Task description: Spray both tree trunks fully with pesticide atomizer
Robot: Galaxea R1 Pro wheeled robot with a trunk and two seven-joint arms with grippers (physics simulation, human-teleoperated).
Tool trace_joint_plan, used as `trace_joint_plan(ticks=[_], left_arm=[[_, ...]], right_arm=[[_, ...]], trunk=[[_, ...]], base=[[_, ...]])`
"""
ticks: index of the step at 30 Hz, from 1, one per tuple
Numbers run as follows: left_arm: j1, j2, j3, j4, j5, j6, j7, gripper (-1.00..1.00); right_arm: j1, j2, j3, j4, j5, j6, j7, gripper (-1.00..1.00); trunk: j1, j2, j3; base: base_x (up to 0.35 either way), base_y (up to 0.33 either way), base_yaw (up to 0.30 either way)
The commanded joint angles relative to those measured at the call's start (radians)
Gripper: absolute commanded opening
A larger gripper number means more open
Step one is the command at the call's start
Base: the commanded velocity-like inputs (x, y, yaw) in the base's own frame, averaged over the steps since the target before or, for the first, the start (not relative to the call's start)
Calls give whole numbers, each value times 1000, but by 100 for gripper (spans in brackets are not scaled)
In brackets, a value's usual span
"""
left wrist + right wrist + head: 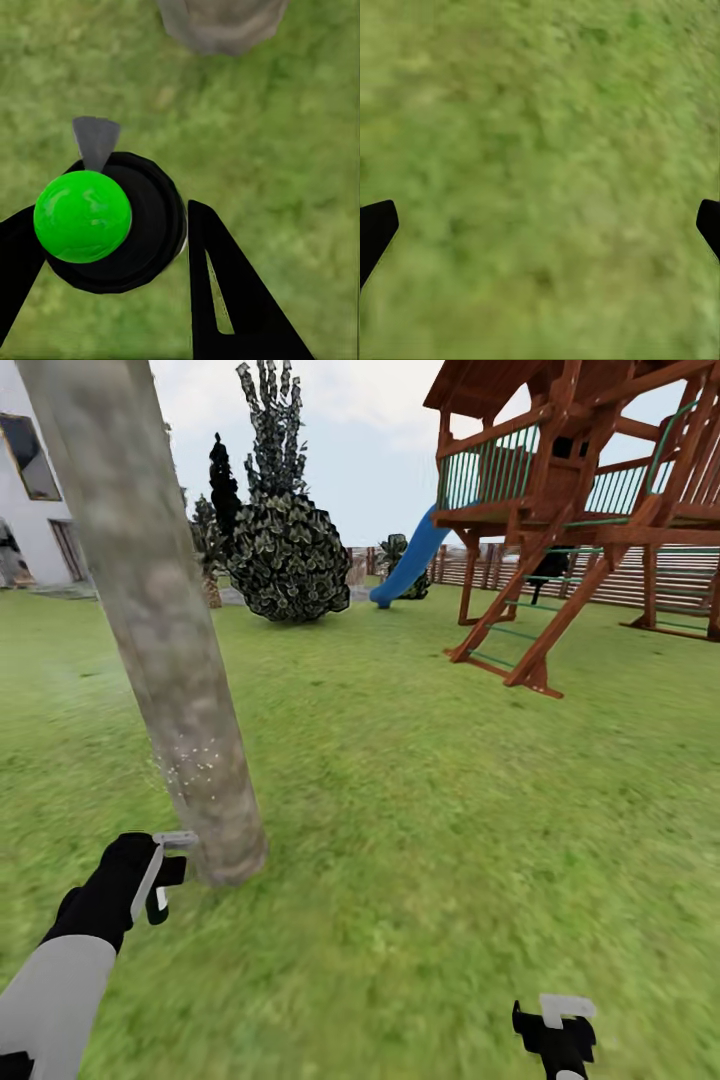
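A thick grey-beige mottled tree trunk (165, 650) rises from the grass at the left, and its base (221, 22) lies just beyond my left gripper. Fine whitish specks of pesticide (190, 765) dot the trunk's lower part. My left gripper (155, 872) hangs low beside the trunk's foot, shut on the pesticide atomizer (127, 225). The atomizer is a small black round bottle whose round top shows green, and its grey nozzle (95, 141) points at the trunk. My right gripper (556, 1028) hovers open over bare grass at the lower right, its fingertips (375, 229) wide apart.
A wooden play tower (580, 510) with a blue slide (410, 560) stands at the back right, before a brown slat fence (640, 575). A dark leafy bush (285, 555) sits mid-back. A white house (35, 510) is far left. Lawn (450, 810) stretches between.
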Motion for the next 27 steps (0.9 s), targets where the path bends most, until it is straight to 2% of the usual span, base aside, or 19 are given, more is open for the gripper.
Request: trace_joint_plan(ticks=[1, 14, 18, 27], left_arm=[[-1, -3, 0, 5, -8, -11, -1, -100], [-1, -9, 1, 9, -6, -24, 1, -100], [-1, -11, -4, 9, -13, -22, 2, -100], [7, -14, -5, -3, -10, -11, 1, -100]], right_arm=[[-1, 0, -7, 2, 10, -4, -3, 100], [-1, -2, -7, 2, 11, -4, -3, 100], [-1, -1, -7, 3, 11, -4, -4, 100], [-1, 3, -6, 3, 11, -4, -5, 100]], trunk=[[0, 0, -1], [0, 0, -1], [0, 0, -1], [0, 0, -1]], base=[[236, -198, 84], [241, -188, 8], [69, -205, 214], [38, -54, 275]])
